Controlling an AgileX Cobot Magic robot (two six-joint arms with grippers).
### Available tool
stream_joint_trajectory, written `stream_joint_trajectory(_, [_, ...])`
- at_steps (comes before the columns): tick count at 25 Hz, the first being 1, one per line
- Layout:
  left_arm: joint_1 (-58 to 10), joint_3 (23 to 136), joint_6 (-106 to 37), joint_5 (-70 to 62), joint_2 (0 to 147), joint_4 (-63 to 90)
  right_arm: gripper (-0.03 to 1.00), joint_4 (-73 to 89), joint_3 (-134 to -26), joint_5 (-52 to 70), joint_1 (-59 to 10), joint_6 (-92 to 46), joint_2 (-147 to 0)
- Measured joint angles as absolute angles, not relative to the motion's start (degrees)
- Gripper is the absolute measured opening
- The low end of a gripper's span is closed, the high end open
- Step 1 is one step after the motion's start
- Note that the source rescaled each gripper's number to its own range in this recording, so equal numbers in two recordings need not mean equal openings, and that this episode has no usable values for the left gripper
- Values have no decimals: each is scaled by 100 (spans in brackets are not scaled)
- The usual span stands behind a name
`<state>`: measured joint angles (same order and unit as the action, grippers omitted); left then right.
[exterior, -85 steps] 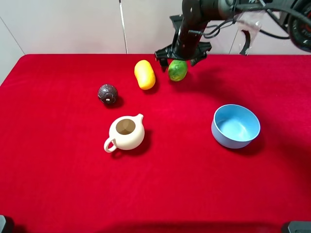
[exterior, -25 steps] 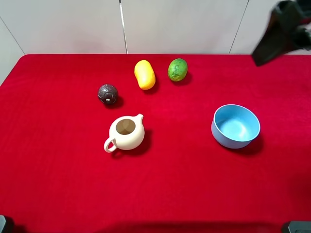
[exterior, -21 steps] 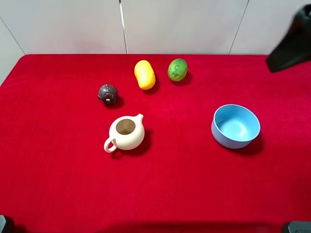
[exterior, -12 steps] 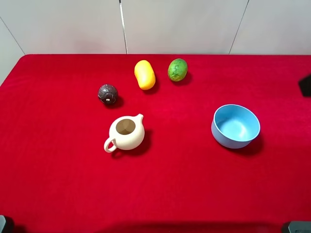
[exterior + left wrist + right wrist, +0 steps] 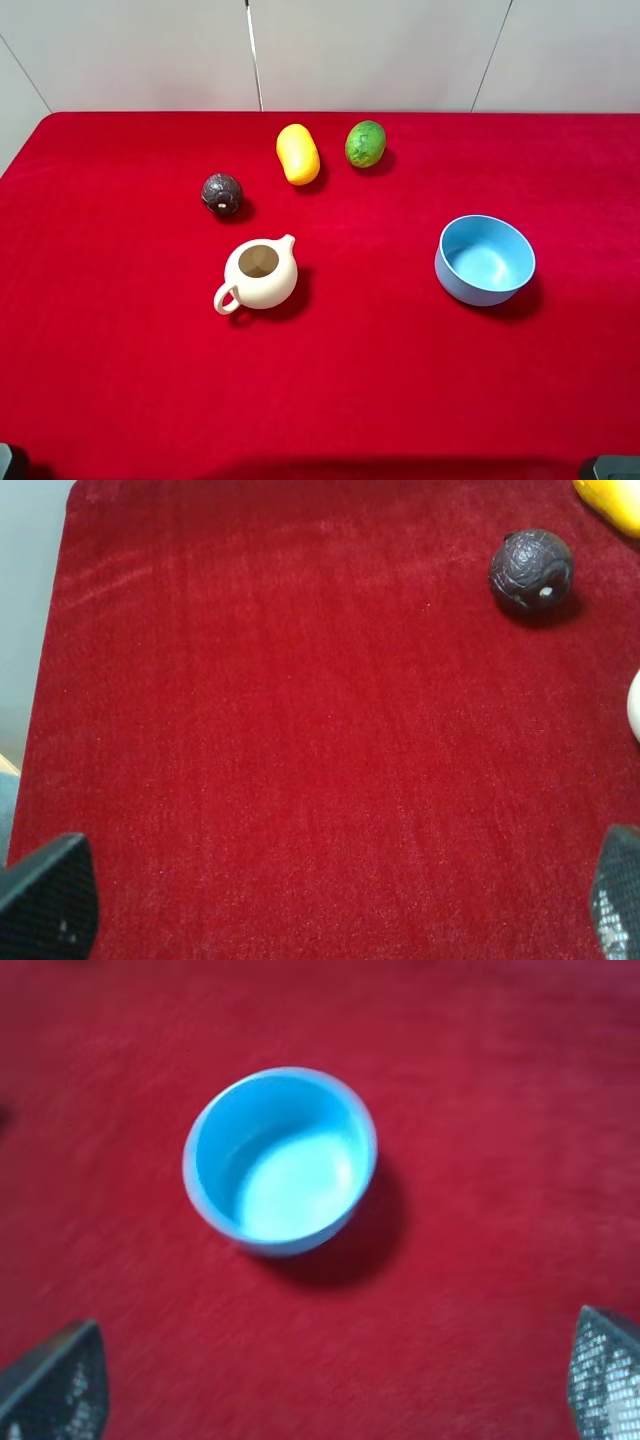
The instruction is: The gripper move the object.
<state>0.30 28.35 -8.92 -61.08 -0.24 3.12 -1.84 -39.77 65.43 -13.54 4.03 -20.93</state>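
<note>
The green bumpy fruit (image 5: 366, 144) lies on the red cloth at the back, right of the yellow fruit (image 5: 298, 153), with nothing touching it. Neither arm shows in the exterior high view. In the left wrist view my left gripper (image 5: 330, 905) is open and empty over bare cloth, with only its fingertips (image 5: 45, 900) showing. In the right wrist view my right gripper (image 5: 330, 1380) is open and empty above the blue bowl (image 5: 192, 1165), its fingertips (image 5: 605, 1370) far apart. The green fruit is out of both wrist views.
A dark brown ball (image 5: 222, 193) lies left of the yellow fruit and also shows in the left wrist view (image 5: 530, 572). A cream teapot (image 5: 260, 275) stands mid-table. The blue bowl (image 5: 487, 291) stands at the right. The red cloth (image 5: 120, 380) covers the whole table.
The right arm, earlier over the green fruit with its fingers around it, has drawn back to the right and left the exterior view. The fruit lies in the same spot.
</note>
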Motion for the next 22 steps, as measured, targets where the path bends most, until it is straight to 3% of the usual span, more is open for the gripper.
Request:
stream_joint_trajectory(5, [30, 2835, -892, -6108, -24, 312, 100, -224, -3404, 6084, -755, 403, -972])
stream_joint_trajectory(10, [30, 2835, -892, -6108, -24, 312, 100, -230, -3003, 5815, -665, 398, -86])
stream_joint_trajectory(22, [30, 2835, -892, -6108, -24, 312, 100, -230, -2871, 5837, -665, 392, 40])
